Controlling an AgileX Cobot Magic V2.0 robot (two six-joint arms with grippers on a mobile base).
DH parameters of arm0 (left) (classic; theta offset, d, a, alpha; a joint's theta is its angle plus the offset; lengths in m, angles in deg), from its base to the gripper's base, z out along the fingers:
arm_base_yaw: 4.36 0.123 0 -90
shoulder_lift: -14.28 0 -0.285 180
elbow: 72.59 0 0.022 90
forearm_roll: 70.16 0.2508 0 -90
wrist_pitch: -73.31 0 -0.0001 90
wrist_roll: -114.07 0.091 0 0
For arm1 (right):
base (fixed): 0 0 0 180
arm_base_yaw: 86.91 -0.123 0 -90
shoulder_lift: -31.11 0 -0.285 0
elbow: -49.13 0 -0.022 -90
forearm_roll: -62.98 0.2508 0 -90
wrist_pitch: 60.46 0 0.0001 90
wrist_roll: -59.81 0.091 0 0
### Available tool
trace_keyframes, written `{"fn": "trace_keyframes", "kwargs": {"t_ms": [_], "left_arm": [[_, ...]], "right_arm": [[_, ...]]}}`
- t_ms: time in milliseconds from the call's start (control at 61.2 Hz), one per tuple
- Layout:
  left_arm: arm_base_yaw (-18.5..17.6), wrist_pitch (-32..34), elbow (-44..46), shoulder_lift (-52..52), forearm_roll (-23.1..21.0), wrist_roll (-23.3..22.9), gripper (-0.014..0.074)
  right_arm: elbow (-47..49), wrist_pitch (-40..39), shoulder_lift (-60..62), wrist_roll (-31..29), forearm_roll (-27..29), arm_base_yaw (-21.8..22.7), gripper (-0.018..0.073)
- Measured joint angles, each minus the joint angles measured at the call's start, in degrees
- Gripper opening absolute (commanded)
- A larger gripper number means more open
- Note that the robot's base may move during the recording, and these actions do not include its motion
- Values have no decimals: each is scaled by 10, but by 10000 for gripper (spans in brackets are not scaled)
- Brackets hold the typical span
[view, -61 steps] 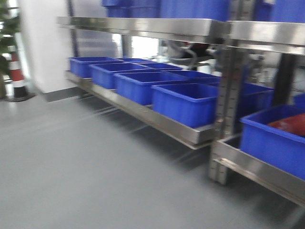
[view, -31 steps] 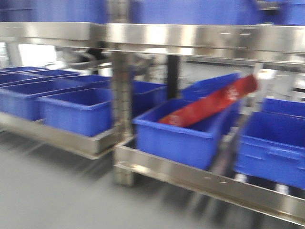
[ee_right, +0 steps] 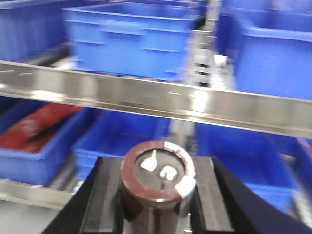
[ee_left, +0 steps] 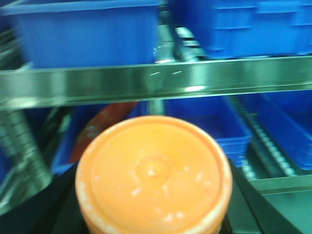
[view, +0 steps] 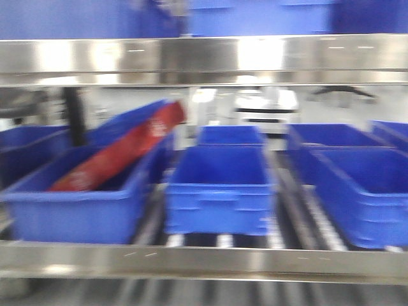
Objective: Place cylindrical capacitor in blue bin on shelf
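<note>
**Shelf squared up, capacitor held ready**

The view has swung along the shelf (view: pixel 204 60). The left bin (view: pixel 70 210) with the red bag (view: pixel 121 153) has slid from the middle to 8 o'clock. An empty centre bin (view: pixel 220 185) now sits dead ahead, with a right bin (view: pixel 363 191) at 3 o'clock. Everything is smeared, so I judge the base is not yet at rest.

An orange, round-topped cylinder (ee_left: pixel 153 173) is off the shelf, end-on to the left wrist camera, in the left gripper (ee_left: pixel 153 214). Dark fingers (ee_left: pixel 48 214) flank it at 8 and 4 o'clock and look closed on it, though the contact itself is hidden. A steel rail (ee_left: pixel 156 80) crosses at 12 o'clock above it, and blue bins show beyond at 1 o'clock. The right gripper (ee_right: pixel 156 200) is clamped on the brown capacitor (ee_right: pixel 158 170) with two pale terminals on its top face, pads pressed to both sides.

To do this step well:
- Wait for the blur to stop before reaching.
- Pick the centre bin, since it is empty and straight ahead.
- Carry the capacitor in between the upper and lower rails, high enough to clear the bin's near wall.
- Keep the grip firm until the capacitor is over the bin floor.
- Hold the left arm back, as its load could knock a rail.
</note>
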Motion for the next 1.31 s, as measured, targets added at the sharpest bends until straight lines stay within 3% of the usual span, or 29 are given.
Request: {"fn": "trace_keyframes", "kwargs": {"t_ms": [1308], "left_arm": [[0, 0, 0, 0, 0, 0, -111]], "right_arm": [[0, 0, 0, 0, 0, 0, -162]]}}
